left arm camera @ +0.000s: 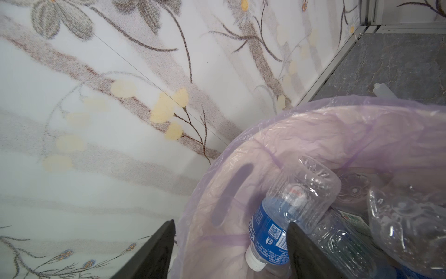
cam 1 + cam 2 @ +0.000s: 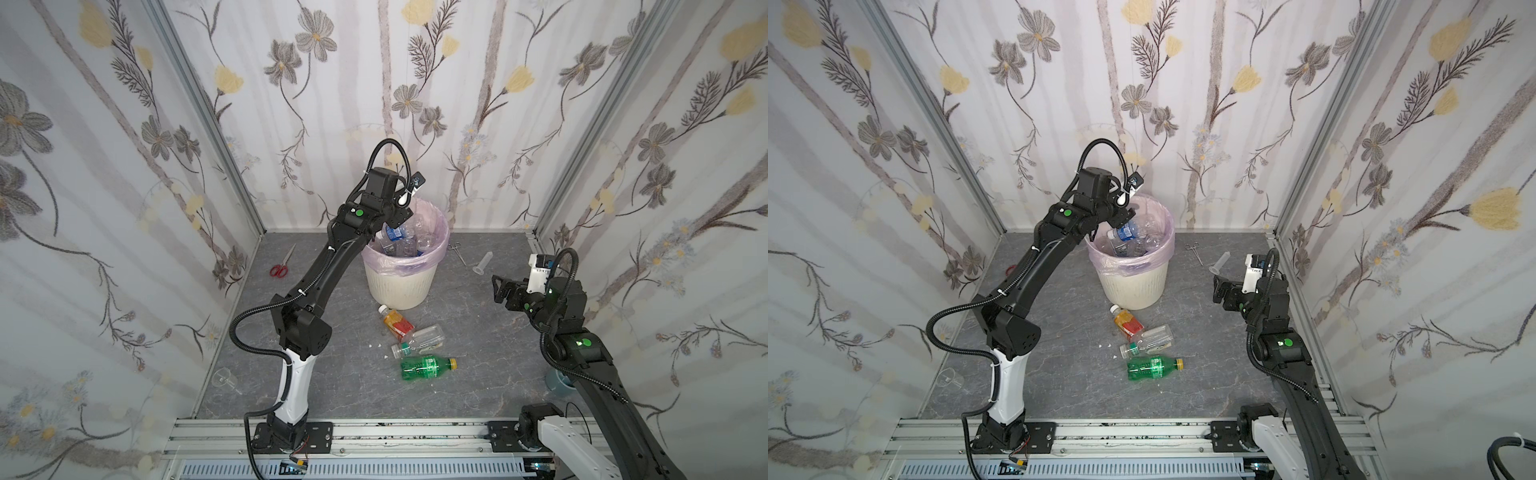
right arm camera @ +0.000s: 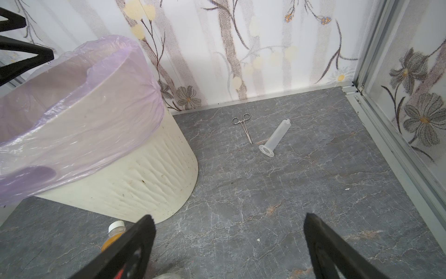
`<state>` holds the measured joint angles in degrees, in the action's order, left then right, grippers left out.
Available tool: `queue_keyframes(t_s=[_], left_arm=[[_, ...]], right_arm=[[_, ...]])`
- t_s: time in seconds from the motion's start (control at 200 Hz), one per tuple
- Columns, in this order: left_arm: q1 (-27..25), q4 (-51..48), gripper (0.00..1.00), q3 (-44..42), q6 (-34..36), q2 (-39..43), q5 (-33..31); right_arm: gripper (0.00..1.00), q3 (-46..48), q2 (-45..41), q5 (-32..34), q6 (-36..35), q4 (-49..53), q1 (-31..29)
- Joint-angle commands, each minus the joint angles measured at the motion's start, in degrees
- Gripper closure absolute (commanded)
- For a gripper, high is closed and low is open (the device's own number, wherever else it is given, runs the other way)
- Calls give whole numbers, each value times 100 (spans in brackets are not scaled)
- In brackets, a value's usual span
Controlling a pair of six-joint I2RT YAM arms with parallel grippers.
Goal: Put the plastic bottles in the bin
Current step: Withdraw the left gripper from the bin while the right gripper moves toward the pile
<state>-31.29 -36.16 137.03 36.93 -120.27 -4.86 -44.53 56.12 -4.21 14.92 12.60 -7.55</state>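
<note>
Plastic bottles lie heaped in the bin at the far middle of the floor. Just near of it lie an orange bottle, a clear bottle and a green bottle. The left arm arches up over the bin's left rim, wrist bent down. The left gripper has its jaws apart, with a blue-label bottle unclamped below them inside the liner. The right arm is folded at the right, and the right gripper is spread wide and empty above the floor.
</note>
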Motion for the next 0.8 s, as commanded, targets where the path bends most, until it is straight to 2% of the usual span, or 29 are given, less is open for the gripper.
queue_keyframes(t_s=[0.0, 0.145, 0.285, 0.355, 0.43, 0.585, 0.715, 0.795], left_arm=[[37, 288, 23, 69, -409, 189, 151], [228, 293, 21, -43, -1162, 505, 496], [517, 335, 21, -653, -1888, 1068, 760], [625, 469, 21, -1216, -2084, 1479, 822], [691, 899, 19, -2185, -2127, 2124, 856], [874, 1937, 8, -4138, -2486, 3539, 862], [973, 2033, 2, -5157, -2708, 4374, 690], [1068, 2024, 1, -5799, -2884, 4790, 688]], right_arm=[[4, 6, 13, -78, 10, -82, -1], [4, -32, 40, -235, -101, -65, -48], [5, -140, 62, -279, -333, 107, -220], [5, -215, 74, -223, -500, 243, -374], [5, -275, 105, -147, -734, 367, -592], [6, -511, 271, -81, -1546, 746, -1218], [6, -760, 372, -373, -2013, 993, -1644], [6, -857, 394, -511, -2121, 1076, -1819]])
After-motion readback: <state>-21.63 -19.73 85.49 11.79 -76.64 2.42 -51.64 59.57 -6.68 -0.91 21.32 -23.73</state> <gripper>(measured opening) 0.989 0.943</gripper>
